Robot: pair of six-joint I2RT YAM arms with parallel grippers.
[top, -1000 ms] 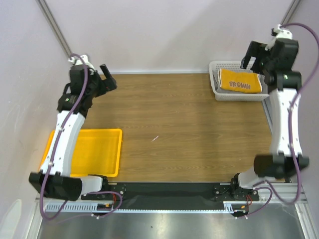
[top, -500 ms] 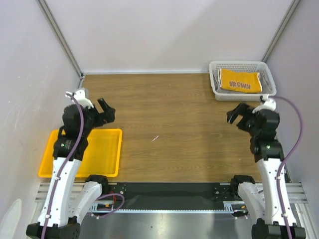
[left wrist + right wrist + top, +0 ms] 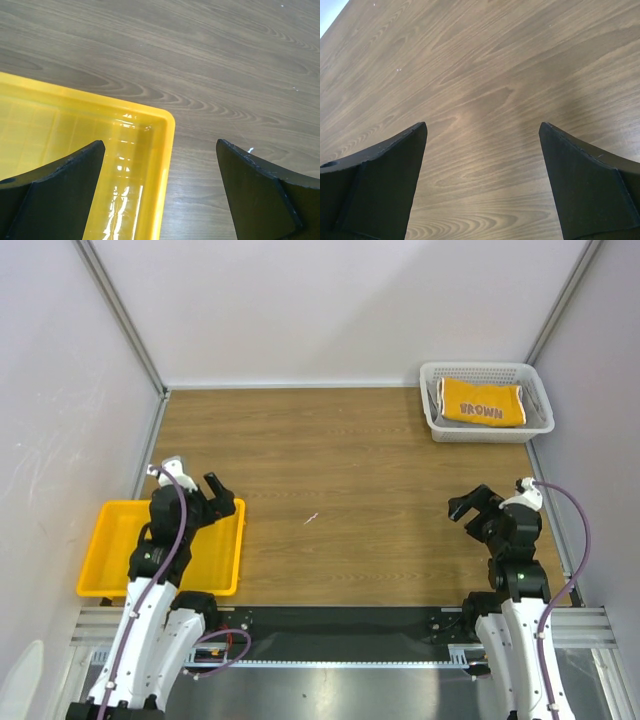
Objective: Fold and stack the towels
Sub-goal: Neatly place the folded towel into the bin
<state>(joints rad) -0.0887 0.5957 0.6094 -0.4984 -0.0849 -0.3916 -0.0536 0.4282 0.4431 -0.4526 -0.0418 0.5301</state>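
Wood-grain table (image 3: 350, 460) runs between pale walls. At its far right corner a basket (image 3: 432, 400) holds the towel (image 3: 483, 402) lettered BROWN, lying folded; whether others lie beneath cannot be told. It looks soft, light and limp, likely to sag if pinched mid-cloth, so a corner or folded edge seems the best hold. Left pincer (image 3: 220, 498) hangs released over the tray (image 3: 110, 540) corner. Right pincer (image 3: 468, 505), likewise released, hovers above bare table.

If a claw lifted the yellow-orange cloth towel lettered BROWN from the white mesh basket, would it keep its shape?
Probably not: the yellow-orange cloth towel lies folded with soft, rounded edges, so it would likely droop and unfold. Being cloth, it is probably light and not fragile.
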